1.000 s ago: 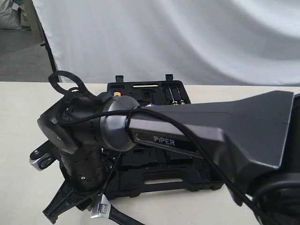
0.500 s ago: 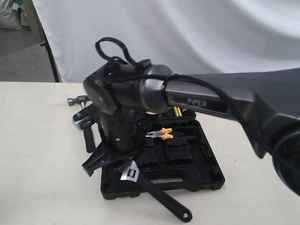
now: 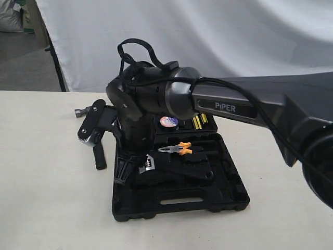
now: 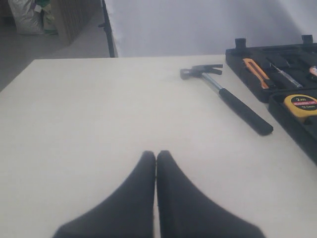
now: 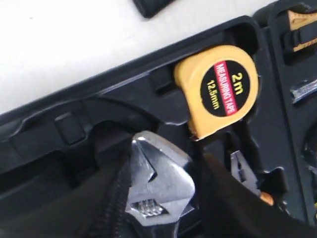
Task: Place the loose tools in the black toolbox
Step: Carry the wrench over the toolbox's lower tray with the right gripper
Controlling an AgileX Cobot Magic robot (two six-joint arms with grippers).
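Exterior, change: right arm (image 3: 229, 107) has moved further over the toolbox; wrench (image 3: 171, 170), earlier jutting past the toolbox (image 3: 177, 207) front edge, now lies inside.
Exterior, toolbox: also holds pliers (image 3: 177, 149), tape roll (image 3: 168, 122); hammer (image 3: 98, 153) on bench (image 3: 47, 198) just beside it.
Left wrist, left pincer (image 4: 156, 153): closed tip to tip, empty, above bench; hammer beside toolbox.
Right wrist, right pincer (image 5: 163, 168): clamped on wrench head, next to yellow tape measure (image 5: 220, 89) in its recess.

PiPER on arm (image 3: 260, 112), tape measure (image 5: 218, 89) 2m (12.5mm)
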